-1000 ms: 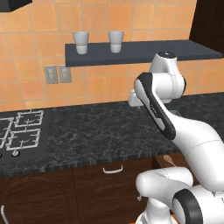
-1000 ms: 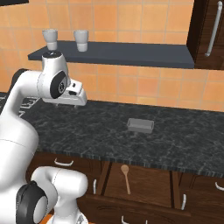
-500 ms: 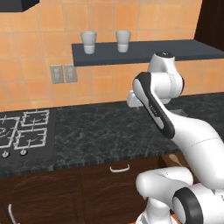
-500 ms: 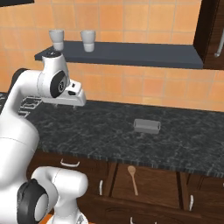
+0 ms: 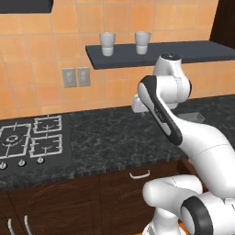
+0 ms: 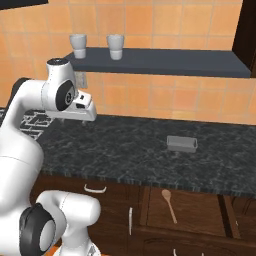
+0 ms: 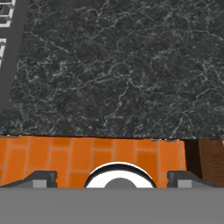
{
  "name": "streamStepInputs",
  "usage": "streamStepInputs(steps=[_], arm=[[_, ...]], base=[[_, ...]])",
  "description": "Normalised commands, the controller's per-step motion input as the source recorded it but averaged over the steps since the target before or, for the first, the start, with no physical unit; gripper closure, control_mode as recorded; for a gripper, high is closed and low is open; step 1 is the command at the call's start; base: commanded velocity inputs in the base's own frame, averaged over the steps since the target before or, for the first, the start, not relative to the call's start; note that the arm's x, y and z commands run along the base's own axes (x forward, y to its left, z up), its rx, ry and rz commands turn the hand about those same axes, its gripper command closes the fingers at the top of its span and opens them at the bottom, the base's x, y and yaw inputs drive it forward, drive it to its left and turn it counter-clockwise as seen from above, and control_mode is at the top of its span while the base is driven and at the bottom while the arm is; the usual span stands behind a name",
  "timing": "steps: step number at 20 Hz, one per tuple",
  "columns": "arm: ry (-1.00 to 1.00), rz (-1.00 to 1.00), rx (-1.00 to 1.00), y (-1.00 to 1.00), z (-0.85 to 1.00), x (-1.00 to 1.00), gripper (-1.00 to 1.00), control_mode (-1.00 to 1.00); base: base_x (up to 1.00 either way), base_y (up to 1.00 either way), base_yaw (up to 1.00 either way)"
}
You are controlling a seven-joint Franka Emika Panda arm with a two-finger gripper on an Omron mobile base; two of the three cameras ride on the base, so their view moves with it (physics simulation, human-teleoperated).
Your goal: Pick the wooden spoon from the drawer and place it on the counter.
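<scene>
A long black counter (image 6: 130,150) veined in grey-white runs the width of the kitchen beneath an orange tiled wall (image 5: 55,41). Dark cabinets (image 5: 64,202) stand below the counter. A white robot arm (image 5: 183,133) rises from its base in front of the cabinets and bends over the worktop. Above the counter, a dark grey shelf (image 6: 165,62) carries two pale cups (image 6: 78,46) side by side at its left end. A stove (image 5: 27,142) is set into the counter well to the left of the arm. The drawer (image 6: 185,212) stands pulled open below the counter's edge, off to the right of the arm, its reddish-brown floor showing. The gripper (image 6: 84,111) hangs above the counter near the stove end, well apart from the drawer; in the hand view its two dark fingertips (image 7: 41,178) sit wide apart at the bottom edge with nothing between them, looking down on bare black stone. A small grey rectangular tray (image 6: 182,144) rests on the counter, behind the open drawer. The wooden spoon (image 6: 168,202) lies flat on the drawer floor, bowl toward the counter and thin handle pointing outward, untouched.
</scene>
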Motion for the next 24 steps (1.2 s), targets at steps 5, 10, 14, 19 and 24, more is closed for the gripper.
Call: streamStepInputs(steps=[5,10,14,19,24], arm=[[0.00,0.00,0.00,0.00,0.00,0.00,-1.00,1.00],[0.00,-0.06,0.00,-0.09,0.00,-0.22,-1.00,-1.00],[0.00,-0.14,0.03,-0.75,-0.04,-0.56,-1.00,-1.00],[0.01,-0.28,0.13,-1.00,-0.03,-0.70,-1.00,-1.00],[0.01,-0.26,0.14,-1.00,-0.08,-0.97,-1.00,-1.00]], base=[[-0.01,0.33,-0.22],[0.00,0.02,-0.05],[0.00,0.00,0.00],[0.00,0.00,0.00],[0.00,0.00,0.00]])
